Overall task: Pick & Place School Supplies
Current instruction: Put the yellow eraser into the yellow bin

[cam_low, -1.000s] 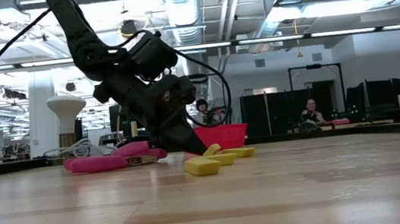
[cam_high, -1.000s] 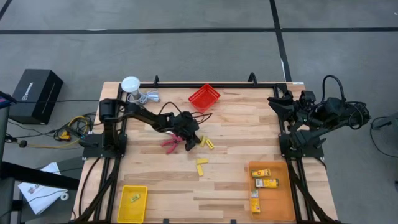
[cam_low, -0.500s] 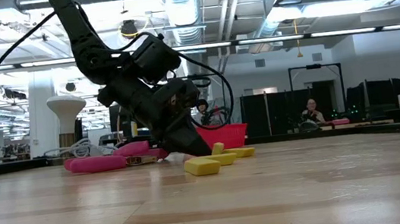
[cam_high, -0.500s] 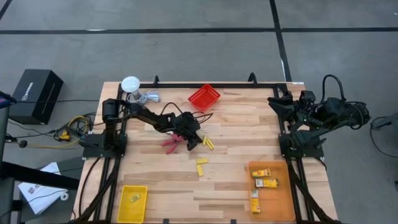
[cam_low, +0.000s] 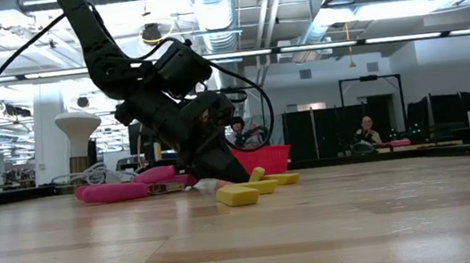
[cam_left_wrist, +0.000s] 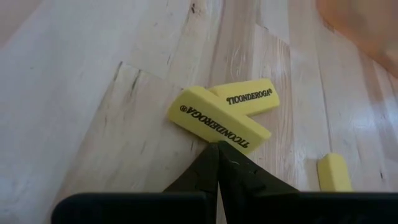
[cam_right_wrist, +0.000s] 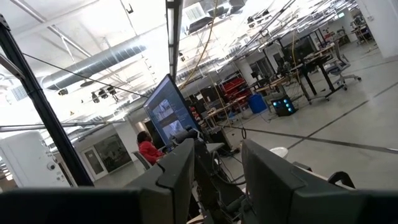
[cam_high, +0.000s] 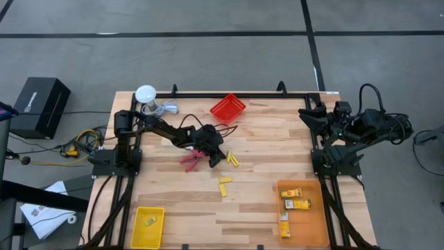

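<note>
Two yellow erasers lie crossed on the wood, one resting on the other. A third eraser lies nearer the front. My left gripper is shut and slants down, its tip at the upper eraser's near long side. Red-handled scissors lie flat just left of it. Yellow-orange boxes sit in the orange bin. My right gripper is open and holds nothing. It is raised at the table's right edge and points up into the room. My left gripper's shut fingertips come slanting down from the table's left to the near long side of the upper eraser. I cannot tell whether they touch it. The eraser lies on the table, over the other one.
A red bin stands at the far middle. A yellow bin holding a small yellow piece is at the front left. A white round object with a cable sits at the far left. Bare wood lies between the erasers and the bins.
My left gripper has sunk a little toward the table beside the erasers, staying shut, and has kept still for the last half second. The upper eraser has shifted a little to the right; the other erasers and scissors lie where they were.
</note>
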Available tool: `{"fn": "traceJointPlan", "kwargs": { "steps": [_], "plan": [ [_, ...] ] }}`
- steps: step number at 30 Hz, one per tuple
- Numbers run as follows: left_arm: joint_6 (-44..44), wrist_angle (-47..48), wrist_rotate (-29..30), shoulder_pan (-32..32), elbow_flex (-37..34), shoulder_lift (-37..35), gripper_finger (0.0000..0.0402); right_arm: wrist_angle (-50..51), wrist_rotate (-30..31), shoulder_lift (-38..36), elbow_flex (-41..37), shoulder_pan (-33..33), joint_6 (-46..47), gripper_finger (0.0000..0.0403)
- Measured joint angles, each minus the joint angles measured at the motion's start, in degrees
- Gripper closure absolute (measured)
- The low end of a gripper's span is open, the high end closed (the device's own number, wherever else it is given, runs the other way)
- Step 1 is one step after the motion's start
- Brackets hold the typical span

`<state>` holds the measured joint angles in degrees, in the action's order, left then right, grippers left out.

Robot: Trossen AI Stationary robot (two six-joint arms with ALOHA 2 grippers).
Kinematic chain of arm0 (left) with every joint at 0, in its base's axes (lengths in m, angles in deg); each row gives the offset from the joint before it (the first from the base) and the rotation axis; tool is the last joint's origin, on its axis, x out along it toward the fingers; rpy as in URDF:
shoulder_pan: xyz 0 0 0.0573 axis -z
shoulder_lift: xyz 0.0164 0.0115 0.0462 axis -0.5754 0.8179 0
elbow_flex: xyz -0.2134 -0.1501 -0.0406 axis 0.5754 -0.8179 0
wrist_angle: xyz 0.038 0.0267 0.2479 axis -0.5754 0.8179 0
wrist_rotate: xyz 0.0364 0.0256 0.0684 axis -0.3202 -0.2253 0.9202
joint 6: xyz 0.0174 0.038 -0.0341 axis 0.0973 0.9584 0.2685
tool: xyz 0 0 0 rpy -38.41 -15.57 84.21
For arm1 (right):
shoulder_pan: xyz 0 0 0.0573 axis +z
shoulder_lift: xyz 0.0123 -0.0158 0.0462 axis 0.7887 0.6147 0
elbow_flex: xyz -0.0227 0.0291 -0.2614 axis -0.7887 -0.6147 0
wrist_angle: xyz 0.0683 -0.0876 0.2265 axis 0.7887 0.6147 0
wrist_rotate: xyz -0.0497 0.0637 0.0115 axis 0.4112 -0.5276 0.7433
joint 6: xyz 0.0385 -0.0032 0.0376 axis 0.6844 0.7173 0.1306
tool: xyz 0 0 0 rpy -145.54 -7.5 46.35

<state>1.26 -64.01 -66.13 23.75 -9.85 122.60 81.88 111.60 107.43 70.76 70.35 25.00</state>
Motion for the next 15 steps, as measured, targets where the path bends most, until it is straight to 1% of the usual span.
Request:
{"fn": "traceJointPlan", "kwargs": {
  "steps": [15],
  "plan": [
    [-1.7,-1.8,1.3,0.0,-0.1,0.1,0.0401,0.0,0.0,0.0,0.0,0.0,0.0,0.0276]
  ]
}}
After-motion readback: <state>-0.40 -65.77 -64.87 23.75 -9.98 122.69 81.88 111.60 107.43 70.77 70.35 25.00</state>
